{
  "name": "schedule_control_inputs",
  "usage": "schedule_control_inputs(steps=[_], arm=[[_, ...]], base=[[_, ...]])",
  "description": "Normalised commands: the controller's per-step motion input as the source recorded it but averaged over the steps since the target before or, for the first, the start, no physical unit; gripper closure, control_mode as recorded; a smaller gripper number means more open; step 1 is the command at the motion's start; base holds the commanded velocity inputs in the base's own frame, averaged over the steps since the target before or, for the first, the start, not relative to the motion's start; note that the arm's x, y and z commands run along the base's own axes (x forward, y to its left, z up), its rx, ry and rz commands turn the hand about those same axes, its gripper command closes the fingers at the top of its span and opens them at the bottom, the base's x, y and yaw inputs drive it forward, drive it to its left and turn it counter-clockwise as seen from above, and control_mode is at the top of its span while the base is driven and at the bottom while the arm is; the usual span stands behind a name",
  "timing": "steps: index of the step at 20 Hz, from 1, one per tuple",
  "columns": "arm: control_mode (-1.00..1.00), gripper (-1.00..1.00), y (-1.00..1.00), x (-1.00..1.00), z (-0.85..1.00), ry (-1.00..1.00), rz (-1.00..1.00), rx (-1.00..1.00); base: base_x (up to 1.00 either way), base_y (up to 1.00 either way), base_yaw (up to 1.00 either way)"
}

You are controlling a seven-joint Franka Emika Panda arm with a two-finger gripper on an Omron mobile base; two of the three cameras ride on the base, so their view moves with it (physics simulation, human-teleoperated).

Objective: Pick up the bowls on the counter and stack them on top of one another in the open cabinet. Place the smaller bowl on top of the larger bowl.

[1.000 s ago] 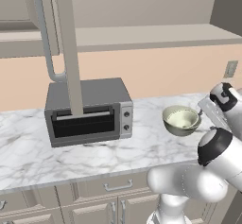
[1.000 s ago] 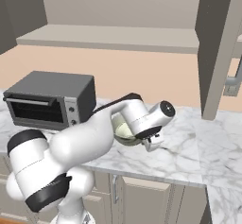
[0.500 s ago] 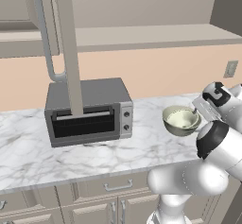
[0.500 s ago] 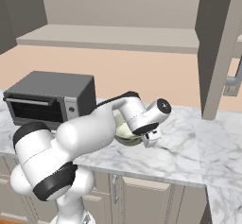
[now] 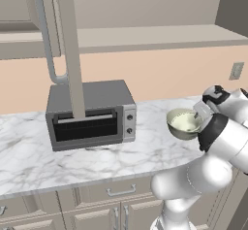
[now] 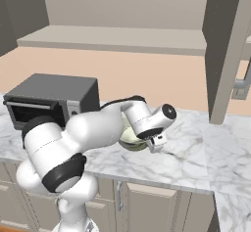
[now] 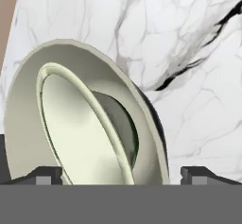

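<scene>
- The marble worktop [image 5: 97, 161] lies under my end effector [image 7: 121, 173].
- The toaster oven [image 5: 89, 112] sits well off to its side.
- 2 nested bowls [image 7: 90, 119] sit under my spread end effector, smaller bowl [image 7: 80, 128] inside the larger.

Peach wall [image 5: 160, 71]; grey toaster oven [image 5: 89, 112]

bowl [image 7: 90, 138]: smooth glazed cream ceramic, right under the hand
counter [image 7: 189, 43]: polished white marble, grey veins
toaster oven [image 5: 89, 112]: matt grey metal
</scene>
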Motion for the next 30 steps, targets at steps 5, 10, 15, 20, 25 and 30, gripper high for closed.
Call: schedule_control_inputs(steps=[5,10,15,20,25,30], arm=[[-1.0,-1.0,-0.06,0.17,-0.21,0.0,0.0,0.0],[-1.0,-1.0,-0.14,0.16,-0.17,0.0,0.0,0.0],[-1.0,-1.0,-0.07,0.12,-0.12,0.0,0.0,0.0],[-1.0,1.0,0.0,0.06,-0.11,0.0,0.0,0.0],[-1.0,1.0,0.0,0.0,-0.02,0.0,0.0,0.0],[-1.0,1.0,0.0,0.0,0.0,0.0,0.0,0.0]], base=[[0.0,0.0,0.0],[0.0,0.0,0.0],[0.0,0.0,0.0],[0.0,0.0,0.0],[0.0,0.0,0.0],[0.0,0.0,0.0]])
